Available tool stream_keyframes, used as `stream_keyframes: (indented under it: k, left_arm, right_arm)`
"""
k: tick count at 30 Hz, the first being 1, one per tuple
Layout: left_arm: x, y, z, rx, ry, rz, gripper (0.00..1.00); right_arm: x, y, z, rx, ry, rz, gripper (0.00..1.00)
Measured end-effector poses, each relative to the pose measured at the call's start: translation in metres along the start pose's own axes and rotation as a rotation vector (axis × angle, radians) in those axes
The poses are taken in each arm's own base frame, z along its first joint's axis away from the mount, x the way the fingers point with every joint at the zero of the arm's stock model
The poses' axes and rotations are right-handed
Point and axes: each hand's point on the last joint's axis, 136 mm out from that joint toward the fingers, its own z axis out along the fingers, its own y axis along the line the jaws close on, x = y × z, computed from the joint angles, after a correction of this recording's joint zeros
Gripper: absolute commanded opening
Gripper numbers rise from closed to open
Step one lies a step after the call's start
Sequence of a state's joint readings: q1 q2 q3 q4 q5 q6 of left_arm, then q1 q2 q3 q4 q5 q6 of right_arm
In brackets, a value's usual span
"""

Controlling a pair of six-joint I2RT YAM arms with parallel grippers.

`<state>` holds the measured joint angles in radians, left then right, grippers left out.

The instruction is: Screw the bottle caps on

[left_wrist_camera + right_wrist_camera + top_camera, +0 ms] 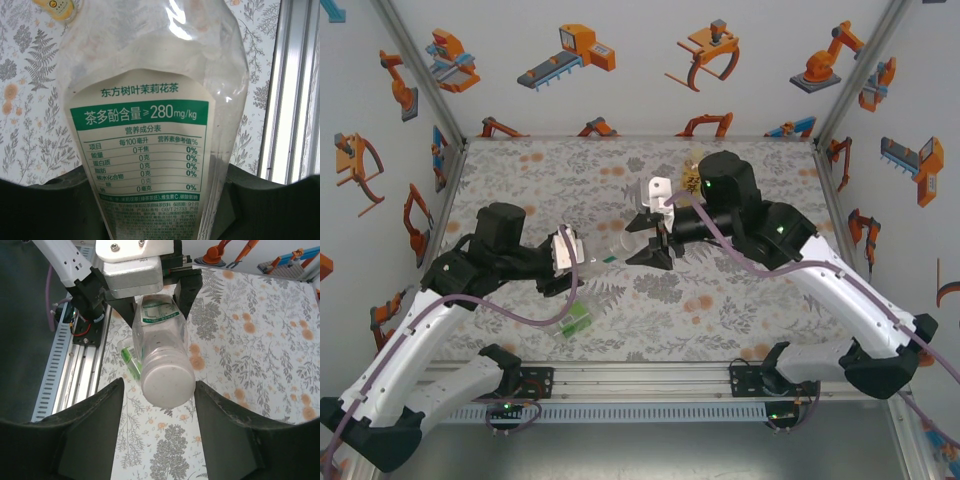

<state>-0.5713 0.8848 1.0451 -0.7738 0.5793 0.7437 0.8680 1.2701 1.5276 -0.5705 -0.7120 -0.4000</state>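
My left gripper is shut on the body of a clear bottle with a white label and a green band, holding it level above the table, neck towards the right arm. A white cap sits on its neck. My right gripper stands open around that cap. One finger is a small gap away on the left. The other is almost against it on the right.
A green-labelled bottle lies on the table near the front rail, below the held bottle. An amber-yellow bottle lies at the back, behind the right arm. Walls enclose the left, right and back sides.
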Motion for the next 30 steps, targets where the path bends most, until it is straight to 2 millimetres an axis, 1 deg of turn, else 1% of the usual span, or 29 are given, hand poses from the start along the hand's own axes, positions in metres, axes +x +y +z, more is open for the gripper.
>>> stream_keyframes:
  k: [3,9,12,14,16,19,23,26,28,30]
  left_arm:
    - [-0.001,-0.002,0.000,0.005,-0.005,0.000,0.00]
    - [-0.003,-0.003,-0.002,0.005,-0.012,0.003,0.00]
    - [-0.003,-0.003,-0.002,0.004,-0.013,0.000,0.00]
    - [-0.003,-0.002,-0.002,-0.001,-0.010,-0.006,0.00]
    - [-0.001,0.000,-0.002,-0.011,-0.001,-0.011,0.00]
    - [0.004,0.004,0.000,-0.025,0.025,-0.024,0.00]
    - [0.008,0.008,0.003,-0.033,0.044,-0.031,0.00]
    - [0.011,0.009,0.004,-0.039,0.057,-0.038,0.00]
    - [0.014,0.009,0.004,-0.043,0.073,-0.044,0.00]
    - [0.019,0.008,0.004,-0.041,0.096,-0.054,0.00]
  right_arm:
    - [0.003,-0.001,0.003,-0.009,0.004,-0.004,0.46]
    - [0.001,-0.002,0.004,-0.007,-0.002,-0.003,0.34]
    - [0.000,-0.005,0.004,0.010,-0.003,0.047,0.23]
    - [0.001,-0.011,0.005,0.041,0.000,0.121,0.17]
    - [0.004,-0.018,0.005,0.078,0.002,0.217,0.14]
    - [0.013,-0.030,0.007,0.152,0.006,0.421,0.11]
    - [0.025,-0.045,0.005,0.254,-0.002,0.764,0.10]
    - [0.036,-0.051,0.006,0.303,-0.013,1.027,0.06]
    - [0.045,-0.054,0.008,0.333,-0.013,1.196,0.03]
    - [0.057,-0.056,0.010,0.367,-0.003,1.352,0.03]
